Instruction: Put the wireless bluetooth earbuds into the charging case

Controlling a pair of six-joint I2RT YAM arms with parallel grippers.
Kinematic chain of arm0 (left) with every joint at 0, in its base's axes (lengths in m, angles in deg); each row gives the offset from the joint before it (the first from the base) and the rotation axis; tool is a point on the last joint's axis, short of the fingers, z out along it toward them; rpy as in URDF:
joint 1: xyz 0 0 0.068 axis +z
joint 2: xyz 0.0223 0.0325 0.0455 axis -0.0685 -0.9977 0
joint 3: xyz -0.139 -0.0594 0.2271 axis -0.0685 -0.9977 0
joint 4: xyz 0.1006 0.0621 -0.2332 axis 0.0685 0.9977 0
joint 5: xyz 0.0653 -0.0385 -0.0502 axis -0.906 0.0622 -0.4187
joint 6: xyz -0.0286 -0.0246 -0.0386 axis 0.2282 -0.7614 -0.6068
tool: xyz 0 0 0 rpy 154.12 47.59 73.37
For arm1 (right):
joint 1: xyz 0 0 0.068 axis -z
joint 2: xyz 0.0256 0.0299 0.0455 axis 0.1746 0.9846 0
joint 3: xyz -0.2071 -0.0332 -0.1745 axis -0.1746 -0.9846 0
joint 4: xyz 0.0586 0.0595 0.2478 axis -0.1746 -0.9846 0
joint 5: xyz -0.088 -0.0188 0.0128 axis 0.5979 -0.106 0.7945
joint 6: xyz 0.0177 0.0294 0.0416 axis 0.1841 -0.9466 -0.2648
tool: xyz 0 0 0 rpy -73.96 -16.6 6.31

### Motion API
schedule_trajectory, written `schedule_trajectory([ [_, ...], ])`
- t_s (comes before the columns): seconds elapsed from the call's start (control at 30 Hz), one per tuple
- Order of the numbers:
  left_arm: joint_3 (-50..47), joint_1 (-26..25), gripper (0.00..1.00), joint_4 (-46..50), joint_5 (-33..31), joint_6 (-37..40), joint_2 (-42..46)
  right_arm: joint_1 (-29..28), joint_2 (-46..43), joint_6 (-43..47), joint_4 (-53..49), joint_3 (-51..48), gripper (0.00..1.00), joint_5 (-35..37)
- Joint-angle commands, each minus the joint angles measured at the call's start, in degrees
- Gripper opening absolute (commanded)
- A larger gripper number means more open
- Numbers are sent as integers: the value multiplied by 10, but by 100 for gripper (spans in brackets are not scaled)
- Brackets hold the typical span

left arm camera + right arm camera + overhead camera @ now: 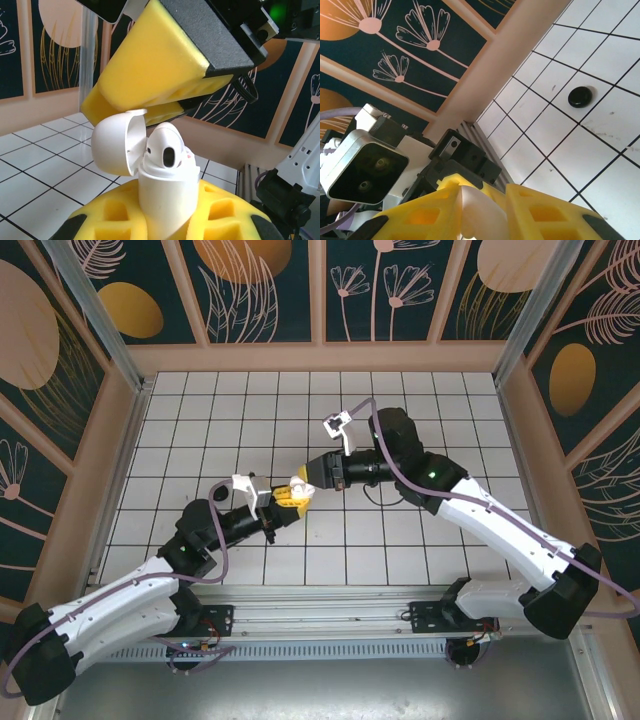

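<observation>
I read the left gripper as pressed tight on the white rounded plastic charging case. It holds the case upright over the middle of the white tiled tabletop, well apart from every edge. The hinged lid stands open. One white stemmed earbud sits in the case mouth, its head above the rim. The right gripper hangs just above the earbud; its fingers are partly open. A small glossy black rounded object lies on a tile.

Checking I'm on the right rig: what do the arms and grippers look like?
Both the left arm and right arm have white shells, black joints and a mauve cable. The left gripper and right gripper have yellow foam fingers with cut-out holes.
</observation>
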Motion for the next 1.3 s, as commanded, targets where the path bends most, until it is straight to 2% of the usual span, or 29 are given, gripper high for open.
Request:
schedule_trajectory([
  [0.0, 3, 2, 0, -40, -34, -16, 14, -8, -29, 13, 7, -22, 26, -71],
  [0.13, -5, 1, 0, -38, -61, -25, 31, -18, -55, 23, 1, -40, 23, -92],
  [0.33, -4, 1, 0, -28, -64, -33, 33, -30, -95, 33, -6, -53, 23, -95],
  [0.57, 0, 1, 0, -23, -67, -41, 30, -19, -116, 43, -30, -46, 25, 25],
  [0.83, 68, 6, 0, 125, -115, -93, -2, 0, -116, 23, -63, -60, 25, 159],
  [0.93, 90, 29, 0, 180, -141, -136, -31, 11, -117, 2, -58, -82, 26, 190],
  [1.07, 86, 103, 0, 185, -82, -200, -70, 15, -110, -21, -46, -112, 29, 217],
  [1.27, 87, 144, 0, 179, -28, -218, -160, 17, -90, -39, -48, -143, 33, 247],
])
